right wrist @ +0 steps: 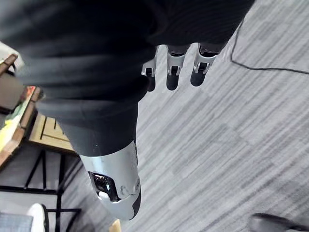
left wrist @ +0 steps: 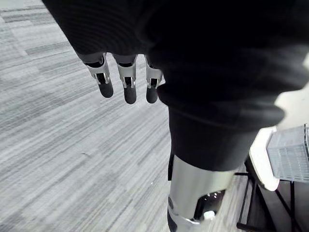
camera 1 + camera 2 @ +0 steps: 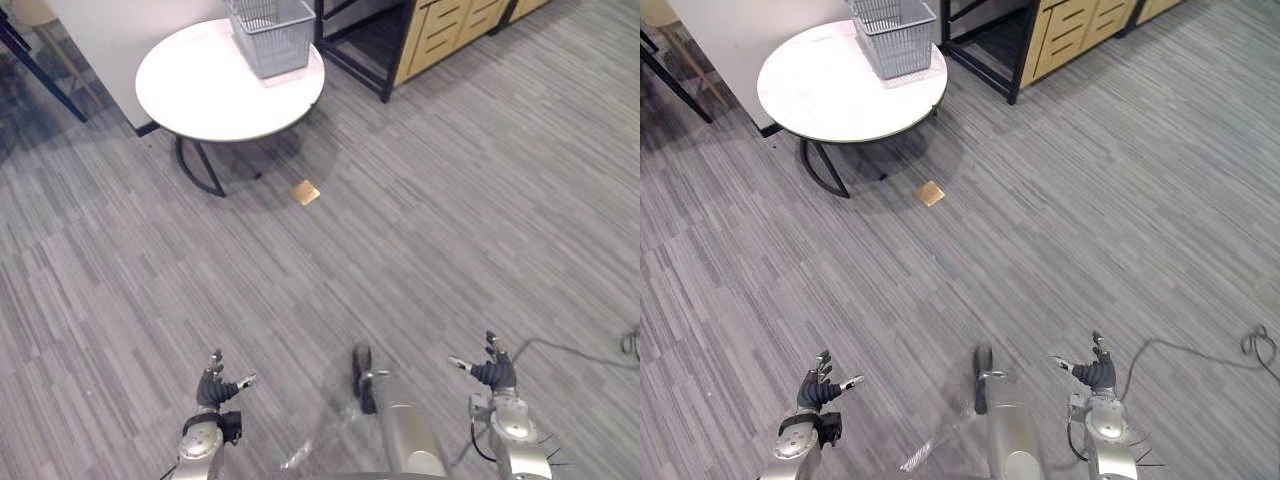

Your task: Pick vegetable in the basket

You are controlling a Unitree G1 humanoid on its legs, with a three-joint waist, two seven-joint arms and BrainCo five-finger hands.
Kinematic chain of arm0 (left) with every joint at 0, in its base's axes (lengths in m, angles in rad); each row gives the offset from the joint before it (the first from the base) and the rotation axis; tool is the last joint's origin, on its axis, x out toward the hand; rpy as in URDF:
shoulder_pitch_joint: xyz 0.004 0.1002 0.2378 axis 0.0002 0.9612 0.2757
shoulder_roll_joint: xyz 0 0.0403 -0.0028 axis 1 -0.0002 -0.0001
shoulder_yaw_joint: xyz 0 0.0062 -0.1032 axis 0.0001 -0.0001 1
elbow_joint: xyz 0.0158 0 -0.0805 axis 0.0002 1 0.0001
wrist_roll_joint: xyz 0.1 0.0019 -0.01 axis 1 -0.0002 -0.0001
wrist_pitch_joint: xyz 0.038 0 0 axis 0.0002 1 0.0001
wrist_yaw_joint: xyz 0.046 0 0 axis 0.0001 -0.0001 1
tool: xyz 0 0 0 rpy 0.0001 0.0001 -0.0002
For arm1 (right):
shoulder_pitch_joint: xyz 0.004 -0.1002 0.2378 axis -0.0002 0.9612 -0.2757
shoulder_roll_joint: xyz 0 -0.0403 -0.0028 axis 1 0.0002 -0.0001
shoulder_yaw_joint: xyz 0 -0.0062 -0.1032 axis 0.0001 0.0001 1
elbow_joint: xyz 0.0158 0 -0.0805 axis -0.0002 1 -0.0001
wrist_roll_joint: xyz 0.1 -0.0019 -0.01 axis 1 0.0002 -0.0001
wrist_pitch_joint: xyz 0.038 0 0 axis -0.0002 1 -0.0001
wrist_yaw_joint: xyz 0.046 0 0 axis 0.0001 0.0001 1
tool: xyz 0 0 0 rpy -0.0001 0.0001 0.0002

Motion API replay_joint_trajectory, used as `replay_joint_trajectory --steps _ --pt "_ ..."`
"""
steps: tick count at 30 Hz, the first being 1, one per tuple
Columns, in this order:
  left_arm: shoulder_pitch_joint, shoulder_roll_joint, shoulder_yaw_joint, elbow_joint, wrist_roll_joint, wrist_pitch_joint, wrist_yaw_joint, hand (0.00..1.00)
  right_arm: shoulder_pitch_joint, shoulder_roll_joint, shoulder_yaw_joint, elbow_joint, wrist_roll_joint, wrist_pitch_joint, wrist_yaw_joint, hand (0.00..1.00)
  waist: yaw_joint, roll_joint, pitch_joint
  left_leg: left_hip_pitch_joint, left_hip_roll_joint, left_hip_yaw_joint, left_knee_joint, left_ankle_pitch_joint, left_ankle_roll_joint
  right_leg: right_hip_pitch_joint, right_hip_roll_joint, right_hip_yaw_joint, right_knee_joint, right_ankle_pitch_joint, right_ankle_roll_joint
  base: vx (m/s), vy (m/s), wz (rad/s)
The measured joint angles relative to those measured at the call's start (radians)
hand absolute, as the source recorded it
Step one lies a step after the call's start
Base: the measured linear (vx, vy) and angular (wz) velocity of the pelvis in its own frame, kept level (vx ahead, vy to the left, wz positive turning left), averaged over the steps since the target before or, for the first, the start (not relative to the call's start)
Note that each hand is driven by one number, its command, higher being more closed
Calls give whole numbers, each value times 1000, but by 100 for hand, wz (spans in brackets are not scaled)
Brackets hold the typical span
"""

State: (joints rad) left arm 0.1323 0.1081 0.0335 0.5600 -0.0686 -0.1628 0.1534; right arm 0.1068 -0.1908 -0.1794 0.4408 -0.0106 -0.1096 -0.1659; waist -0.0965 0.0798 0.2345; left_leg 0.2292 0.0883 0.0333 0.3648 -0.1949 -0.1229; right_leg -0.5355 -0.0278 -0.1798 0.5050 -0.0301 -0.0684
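Basket of grey wire mesh is sitting at the far edge of a round white table, well ahead of me and a little to my left, as I am standing back on the striped grey floor. I am holding both hands low in front of me, and both are empty. My left hand is hanging with its fingers straight and its thumb out. My right hand is doing the same, fingers relaxed above the floor.

The basket is lying well apart from both hands, across a broad stretch of floor, and its long side seems to be running away from me. My left hand is on the nearer side; the right would be reaching across. Whether a vegetable is waiting inside I cannot tell, since the mesh walls are hiding the bottom.

A small tan square is lying on the floor beside the table's base, on my side of it, and a cabinet with wooden drawers is standing just beyond the table. I am judging the task to be at its very start, with walking closer coming before any reach.
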Motion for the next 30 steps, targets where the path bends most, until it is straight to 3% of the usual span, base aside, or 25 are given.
replay_joint_trajectory --steps 1,2,4,6,8,10,12,13,14,15,16,18,19,20,21,23,24,26,27,29,30 --pt "9 -18 1 1 0 -1 -1 0 13 -2 20 -7 0 0 8 0 1 3 5 -67 9 6 201 185 -5 116 -4 -9 -55 -41 1 687 -210 31" --pt "22 -26 3 -1 0 -3 -1 0 14 -1 34 -12 -1 0 14 0 15 -3 12 -110 30 9 326 257 -12 181 3 -10 -101 -46 -2 671 -181 12" --pt "49 -25 12 -13 1 -12 -2 0 13 35 60 -54 0 -18 14 0 45 -2 15 -307 141 112 743 138 42 383 42 6 -239 -58 -16 603 -129 -22" --pt "55 -30 12 -19 1 -11 -2 0 18 44 58 -91 0 -24 12 0 76 -13 20 -437 197 199 785 60 68 499 48 20 -337 -63 -12 509 -79 -17" --pt "70 -30 12 -22 0 -10 -2 0 11 41 57 -94 0 -25 8 0 89 -19 22 -533 206 276 659 23 94 577 38 41 -393 -79 -2 521 12 -23" --pt "85 -28 10 -20 0 -9 -1 0 -1 33 57 -60 -1 -23 2 0 102 -29 26 -572 156 303 396 16 98 631 9 60 -409 -112 24 509 101 -32" --pt "91 -34 8 -17 0 -8 0 0 -1 23 43 -17 -2 -18 -7 0 113 -33 26 -578 65 261 -22 74 46 707 -29 74 -438 -156 70 570 209 -26" --pt "94 -35 8 -17 0 -9 2 0 -2 19 33 -4 -4 -17 -9 0 113 -23 22 -571 47 239 -149 124 42 728 -28 79 -450 -175 91 539 250 -29" --pt "96 -30 13 -5 0 -8 3 0 -2 19 32 18 -11 -11 -11 0 115 -29 17 -570 32 218 -143 252 94 757 -43 96 -457 -205 109 539 272 -20" --pt "92 -27 16 0 0 -7 3 0 4 30 42 21 -14 -7 -8 0 112 -58 2 -582 1 216 -112 252 142 766 -73 97 -452 -218 120 555 268 1" --pt "81 -27 17 0 1 -6 4 0 21 39 41 17 -23 -9 -10 0 106 -78 -10 -607 -21 214 -58 207 162 754 -100 95 -423 -218 121 694 329 24" --pt "76 -37 -4 3 4 -6 1 0 35 48 36 21 -40 -1 -10 0 112 -98 -11 -596 -52 218 3 114 179 695 -138 104 -219 -229 143 517 250 22" --pt "83 -36 -6 8 3 0 2 0 41 61 37 21 -43 1 -11 0 104 -115 -12 -539 -89 217 -12 79 188 601 -179 120 36 -198 190 430 202 21" --pt "83 -31 -8 12 3 2 2 0 44 67 37 21 -47 1 -11 0 98 -123 -13 -505 -107 214 -27 64 194 556 -198 136 169 -166 221 660 275 43" --pt "81 -15 -28 21 5 5 3 0 42 69 44 21 -62 2 -9 0 83 -122 -13 -432 -134 192 -54 42 207 472 -203 160 393 -166 220 585 174 48" --pt "84 -3 -41 22 17 5 4 0 41 69 63 16 -77 2 -9 0 72 -110 -10 -308 -144 179 -111 20 224 381 -186 148 527 -197 168 590 134 31" --pt "81 8 -42 23 21 5 6 0 31 69 75 6 -78 0 -9 0 68 -95 -11 -232 -142 166 -159 13 223 317 -163 117 513 -223 136 588 78 22" --pt "62 15 -42 28 22 3 4 0 17 69 80 -9 -78 -4 -9 0 52 -82 -6 -157 -135 145 -209 12 223 225 -136 57 389 -258 114 576 15 41" --pt "34 15 -41 47 22 4 4 0 13 62 79 -2 -78 -3 -8 0 47 -77 1 -122 -124 126 -212 11 222 187 -106 34 231 -256 109 553 -76 67" --pt "22 17 -40 55 22 1 4 0 18 59 78 -3 -77 -2 -9 0 26 -77 1 -74 -106 90 -213 0 202 181 -59 35 -89 -157 120 624 -132 87" --pt "27 26 -44 58 23 0 2 0 34 60 77 -10 -77 -2 -9 0 18 -95 -4 -34 -110 79 -217 -34 145 193 -42 54 -279 -30 120 593 -169 90"
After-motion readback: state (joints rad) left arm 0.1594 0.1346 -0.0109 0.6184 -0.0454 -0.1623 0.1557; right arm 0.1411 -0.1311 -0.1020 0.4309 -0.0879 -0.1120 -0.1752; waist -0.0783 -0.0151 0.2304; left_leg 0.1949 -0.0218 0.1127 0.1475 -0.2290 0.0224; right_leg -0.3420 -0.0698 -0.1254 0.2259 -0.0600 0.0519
